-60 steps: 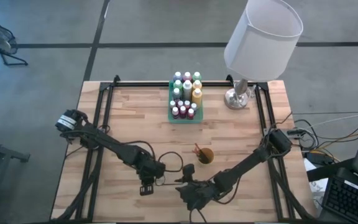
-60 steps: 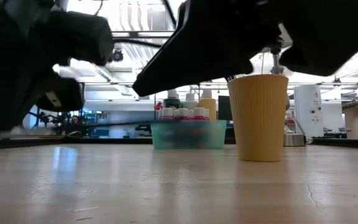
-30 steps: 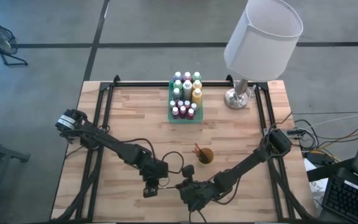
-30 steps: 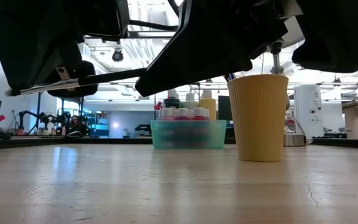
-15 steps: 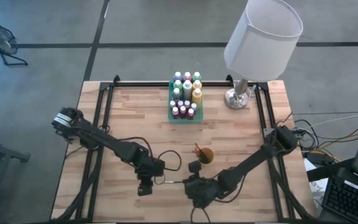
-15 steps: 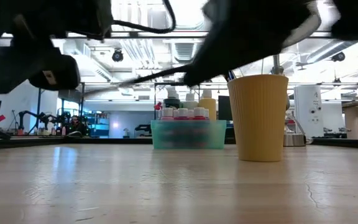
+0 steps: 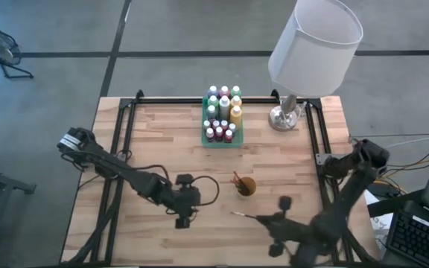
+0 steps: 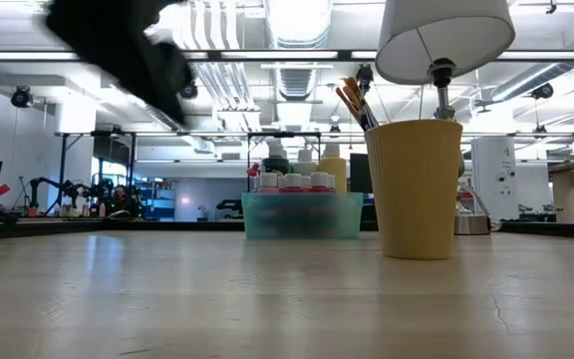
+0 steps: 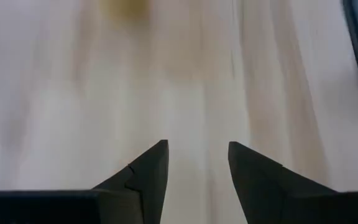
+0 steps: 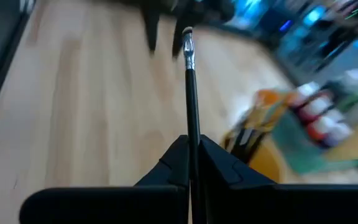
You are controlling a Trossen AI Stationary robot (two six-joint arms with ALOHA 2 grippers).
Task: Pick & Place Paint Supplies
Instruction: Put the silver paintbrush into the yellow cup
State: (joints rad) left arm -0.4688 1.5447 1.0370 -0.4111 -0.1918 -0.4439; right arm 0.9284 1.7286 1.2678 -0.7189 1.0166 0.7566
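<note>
A thin dark-handled paintbrush [image 10: 191, 93] sticks out ahead of my right gripper [image 7: 268, 221], which is shut on it above the table's near right part. My left gripper [image 7: 183, 218] hangs open and empty over the near middle, left of the brush tip; the left wrist view shows bare wood between its fingers [image 9: 148, 174]. The orange-yellow cup [image 7: 246, 186] stands upright on the table with other brushes [image 8: 355, 100] leaning in it. The green tray [image 7: 222, 138] at the far middle holds several paint bottles [image 7: 223, 100]. My right gripper pinches the brush's dark handle [image 10: 192, 138] between its two shut fingers. The brush runs along the fingers and sticks out ahead of them, its metal ferrule and tip [image 10: 187, 40] toward the table's left. It is lifted clear of the table, roughly level.
A lamp with a white shade [image 7: 315, 41] stands at the far right corner on a metal foot [image 7: 285, 117]. Black rails [image 7: 118, 149] run along the table's left and right sides. Bare wood lies between the cup and the near edge.
My left gripper has opened and let go of the brush. My right gripper, now shut on the brush, has rolled its wrist and swung up and toward the table's right edge, drawing the brush away from the left gripper.
</note>
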